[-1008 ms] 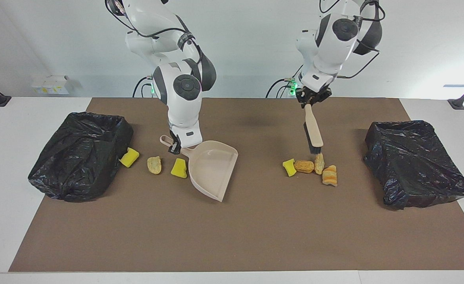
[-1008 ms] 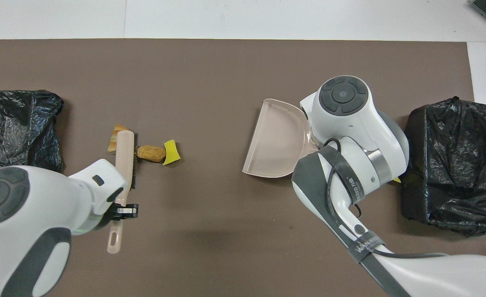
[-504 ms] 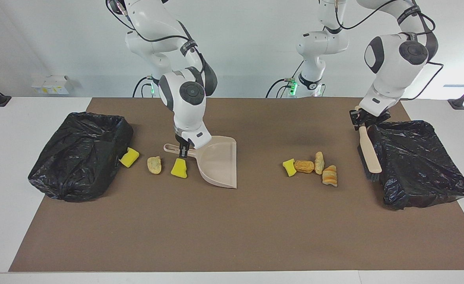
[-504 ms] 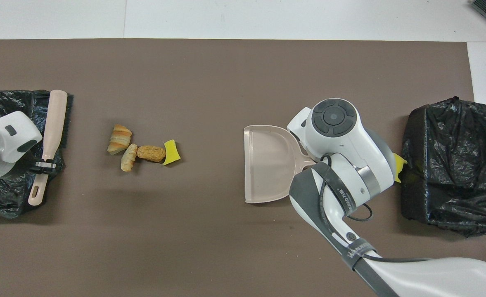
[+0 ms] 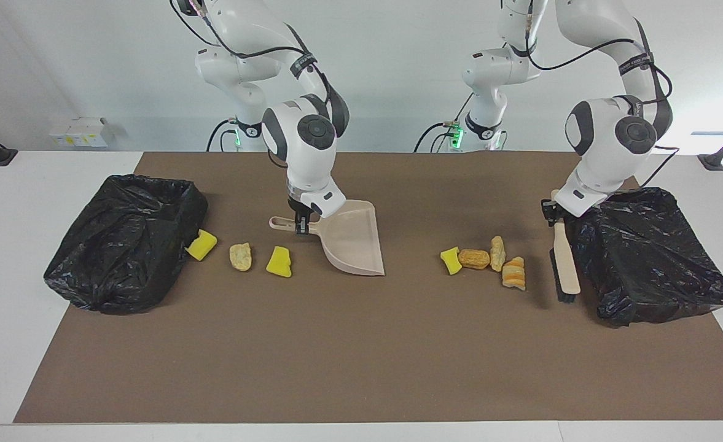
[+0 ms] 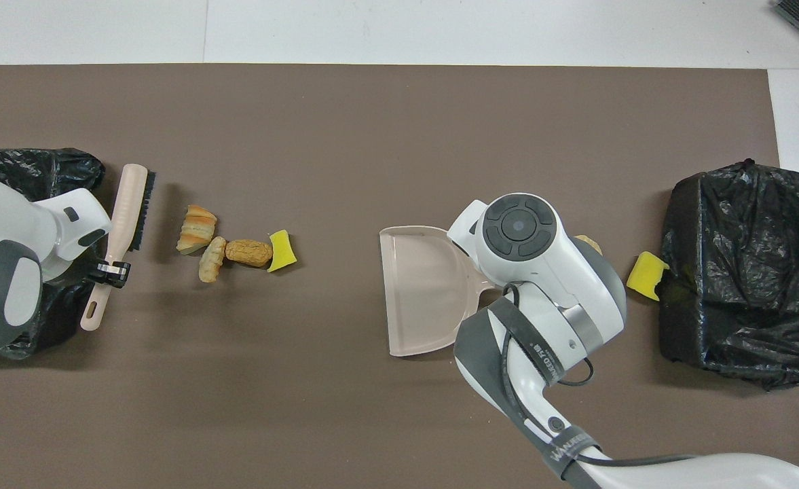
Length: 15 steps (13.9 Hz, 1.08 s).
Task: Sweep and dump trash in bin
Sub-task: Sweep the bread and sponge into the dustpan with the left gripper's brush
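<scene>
Swinging back toward the four trash pieces [image 5: 487, 261] at its end of the worktop [image 5: 361, 356], the left gripper [image 5: 551, 212] now holds the brush [image 5: 565, 264] by its handle between them and the nearby black bin [image 5: 650, 258]. Meanwhile the right gripper [image 5: 301, 224], fingers clenched on the dustpan [image 5: 352, 239] handle, has turned the pan. Three more trash lumps [image 5: 241, 255] lie between the dustpan and the other black bin [image 5: 125, 242].
</scene>
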Motion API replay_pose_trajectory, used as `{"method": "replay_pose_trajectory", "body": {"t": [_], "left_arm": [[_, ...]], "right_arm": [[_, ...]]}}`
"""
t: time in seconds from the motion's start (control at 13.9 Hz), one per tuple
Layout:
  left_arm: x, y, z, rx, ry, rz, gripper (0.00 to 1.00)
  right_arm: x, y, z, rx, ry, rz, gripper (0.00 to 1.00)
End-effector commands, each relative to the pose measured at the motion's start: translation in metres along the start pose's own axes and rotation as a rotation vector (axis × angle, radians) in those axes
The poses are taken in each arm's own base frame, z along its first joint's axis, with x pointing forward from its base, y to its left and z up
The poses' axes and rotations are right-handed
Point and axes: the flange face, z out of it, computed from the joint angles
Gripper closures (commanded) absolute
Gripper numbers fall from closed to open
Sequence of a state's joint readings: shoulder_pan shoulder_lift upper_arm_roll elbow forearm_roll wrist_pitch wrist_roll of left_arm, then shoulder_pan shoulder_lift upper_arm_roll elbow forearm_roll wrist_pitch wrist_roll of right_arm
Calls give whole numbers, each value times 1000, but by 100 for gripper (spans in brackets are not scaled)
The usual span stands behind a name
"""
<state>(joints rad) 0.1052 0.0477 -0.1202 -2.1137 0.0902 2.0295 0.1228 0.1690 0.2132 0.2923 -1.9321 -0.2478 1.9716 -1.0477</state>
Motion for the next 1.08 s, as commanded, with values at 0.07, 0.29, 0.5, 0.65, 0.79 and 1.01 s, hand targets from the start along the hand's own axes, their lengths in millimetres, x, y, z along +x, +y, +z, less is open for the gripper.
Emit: {"method": "replay_pose_trajectory", "body": {"t": [0.07,0.29,0.5,0.65,0.79,1.01], "left_arm": [[-2,31,30,18,4,-3,100],[-24,65,44,28,-36,-19,100],[-40,92,48,27,-56,-67,100],[-44,121,47,-14,-60,-127,100],[-48,145,46,-44,-66,-179,100],[-53,176,43,-71,-69,-195,100]], "right_arm": [[-10,2,-2,-22,28,41,100],[-17,0,1,-10,11,46,100],[-14,0,1,-13,14,70,100],[-6,-1,7,-5,12,93,100],[5,-4,10,-6,11,107,100],[9,-2,15,-7,18,116,100]]}}
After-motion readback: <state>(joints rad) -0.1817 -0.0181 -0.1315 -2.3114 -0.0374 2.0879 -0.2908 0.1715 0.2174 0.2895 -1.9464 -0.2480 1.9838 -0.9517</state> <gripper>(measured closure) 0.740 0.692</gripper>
